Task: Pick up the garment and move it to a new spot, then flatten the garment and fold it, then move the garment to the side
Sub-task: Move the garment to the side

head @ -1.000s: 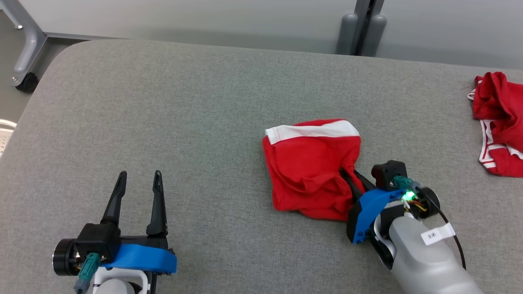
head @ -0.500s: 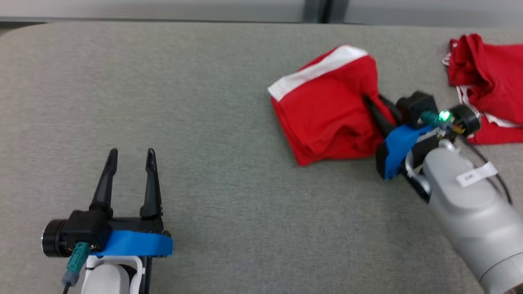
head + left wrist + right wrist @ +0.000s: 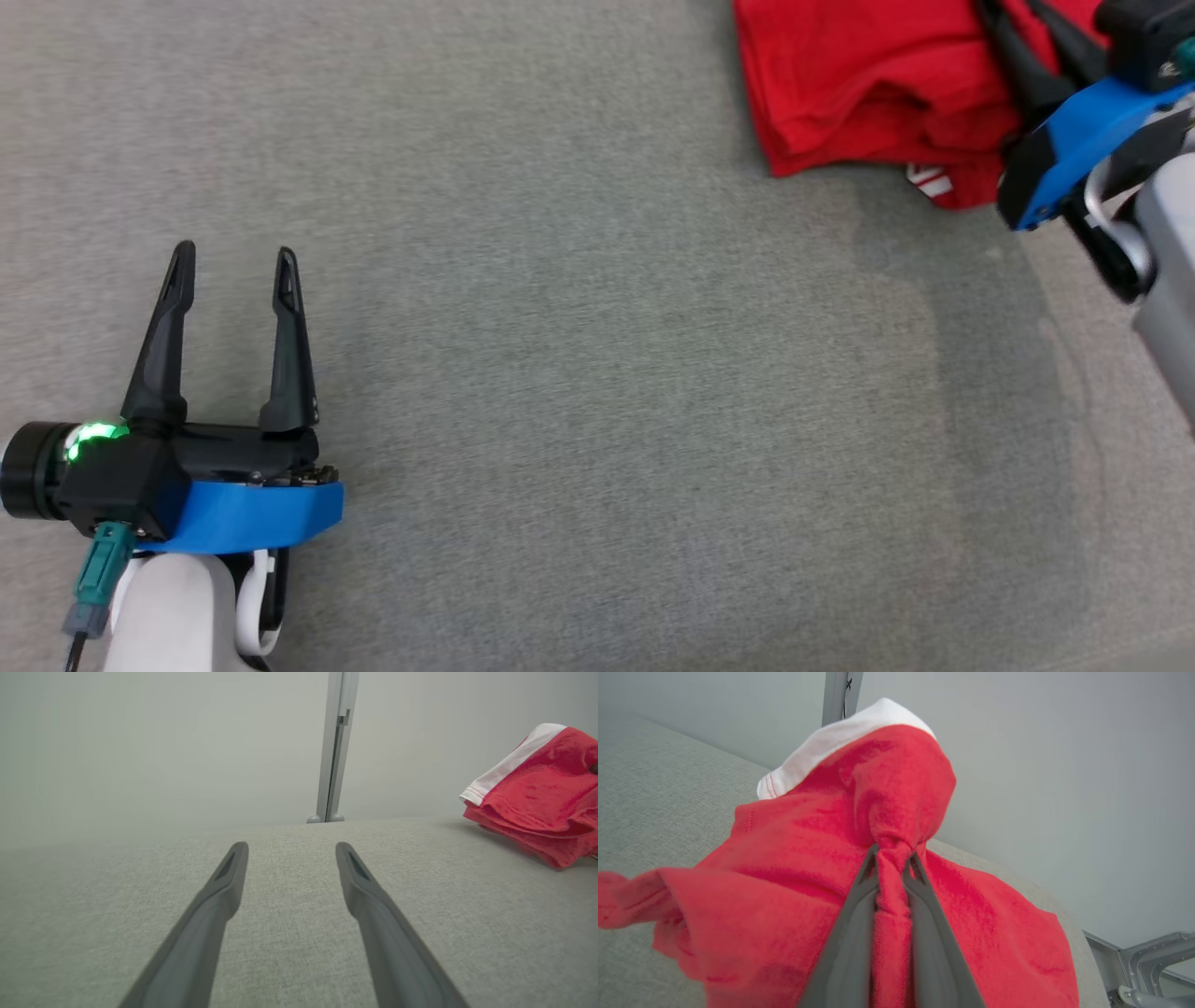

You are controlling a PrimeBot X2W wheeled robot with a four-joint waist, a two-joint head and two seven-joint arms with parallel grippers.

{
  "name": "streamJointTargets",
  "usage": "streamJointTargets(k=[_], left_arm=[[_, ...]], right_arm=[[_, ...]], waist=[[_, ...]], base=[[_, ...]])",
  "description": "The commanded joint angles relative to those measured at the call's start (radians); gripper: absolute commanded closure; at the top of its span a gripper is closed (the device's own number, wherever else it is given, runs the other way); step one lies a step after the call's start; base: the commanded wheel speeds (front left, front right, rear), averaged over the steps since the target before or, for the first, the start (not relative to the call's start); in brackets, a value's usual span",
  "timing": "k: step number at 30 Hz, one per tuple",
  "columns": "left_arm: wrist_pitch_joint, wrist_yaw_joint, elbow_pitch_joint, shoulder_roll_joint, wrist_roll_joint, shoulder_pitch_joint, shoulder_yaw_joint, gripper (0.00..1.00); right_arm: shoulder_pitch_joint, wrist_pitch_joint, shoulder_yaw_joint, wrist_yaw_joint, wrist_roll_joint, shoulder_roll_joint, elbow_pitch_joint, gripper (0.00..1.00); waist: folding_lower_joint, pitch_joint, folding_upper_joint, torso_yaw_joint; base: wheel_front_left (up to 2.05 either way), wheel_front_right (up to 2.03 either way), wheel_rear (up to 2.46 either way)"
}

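A broad table covered in light grey woven fabric (image 3: 523,392) spreads across the head view, its weave fine and even, with a faint darker shadow patch (image 3: 990,308) toward the right. In the left wrist view the table's far edge meets a plain pale grey-green wall (image 3: 140,742), smooth and matte. A slim vertical grey metal post (image 3: 334,742) stands against that wall, with two small rounded feet (image 3: 325,818) at the table line. The right wrist view shows a pale grey metal frame (image 3: 1153,952) low beyond the table's rounded edge. The light is soft and diffuse, and shadows are blurred at their edges.
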State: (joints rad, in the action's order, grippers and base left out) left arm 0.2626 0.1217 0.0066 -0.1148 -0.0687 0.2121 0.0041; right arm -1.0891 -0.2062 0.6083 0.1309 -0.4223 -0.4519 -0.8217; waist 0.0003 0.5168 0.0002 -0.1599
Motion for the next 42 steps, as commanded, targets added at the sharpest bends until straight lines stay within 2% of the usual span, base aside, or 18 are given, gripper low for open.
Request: streamJointTargets(k=[1,8,13,17,21,22,24,29,35,42], left_arm=[[0.003,0.003,-0.012,-0.012,0.006,0.018,0.0,0.0],[0.003,0.008,-0.073,-0.051,0.015,0.026,-0.011,0.0],[0.003,0.009,-0.102,-0.071,0.015,0.042,-0.023,0.0],[0.002,0.01,-0.108,-0.087,0.009,0.057,-0.029,0.0],[0.002,0.01,-0.11,-0.098,0.005,0.064,-0.025,0.0],[0.001,0.01,-0.111,-0.098,0.003,0.064,-0.025,0.0],[0.001,0.01,-0.111,-0.098,0.001,0.065,-0.023,0.0],[0.0,0.006,-0.111,-0.09,-0.001,0.066,-0.019,0.0],[0.001,0.002,-0.104,-0.079,-0.007,0.05,-0.009,0.0],[0.002,-0.001,-0.069,-0.048,-0.02,0.022,0.005,0.0]], right_arm=[[-0.024,0.008,-0.001,0.0,-0.021,-0.03,0.013,1.0],[-0.045,0.065,-0.016,0.0,-0.132,-0.158,0.093,1.0],[-0.057,0.114,-0.038,0.0,-0.182,-0.215,0.109,1.0],[-0.078,0.151,-0.039,0.0,-0.177,-0.225,0.071,1.0],[-0.12,0.165,-0.022,0.0,-0.134,-0.206,0.008,1.0],[-0.131,0.166,-0.02,0.0,-0.12,-0.198,-0.015,0.87],[-0.158,0.159,-0.022,0.0,-0.087,-0.187,-0.064,0.0],[-0.214,0.114,-0.057,0.0,-0.017,-0.158,-0.188,0.0],[-0.238,0.034,-0.079,0.0,0.042,-0.127,-0.264,0.0],[-0.184,-0.05,-0.129,0.0,0.038,-0.069,-0.272,0.0]], waist=[[-0.0003,0.01,-0.0002,-0.013],[-0.0003,0.067,-0.0002,-0.084],[-0.0003,0.105,-0.0002,-0.1],[-0.0003,0.129,-0.0002,-0.094],[-0.0003,0.148,-0.0002,-0.081],[-0.0003,0.15,-0.0002,-0.077],[-0.0003,0.154,-0.0002,-0.069],[-0.0003,0.149,-0.0002,-0.053],[-0.0003,0.119,-0.0002,-0.051],[-0.0003,0.021,-0.0002,-0.033]], base=[[0.0,0.0,0.0],[0.0,0.0,0.0],[0.0,0.0,0.0],[0.0,0.0,0.0],[0.0,0.0,0.0],[0.0,0.0,0.0],[0.0,0.0,0.0],[0.0,0.0,0.0],[0.0,0.0,0.0],[0.0,0.0,0.0]])
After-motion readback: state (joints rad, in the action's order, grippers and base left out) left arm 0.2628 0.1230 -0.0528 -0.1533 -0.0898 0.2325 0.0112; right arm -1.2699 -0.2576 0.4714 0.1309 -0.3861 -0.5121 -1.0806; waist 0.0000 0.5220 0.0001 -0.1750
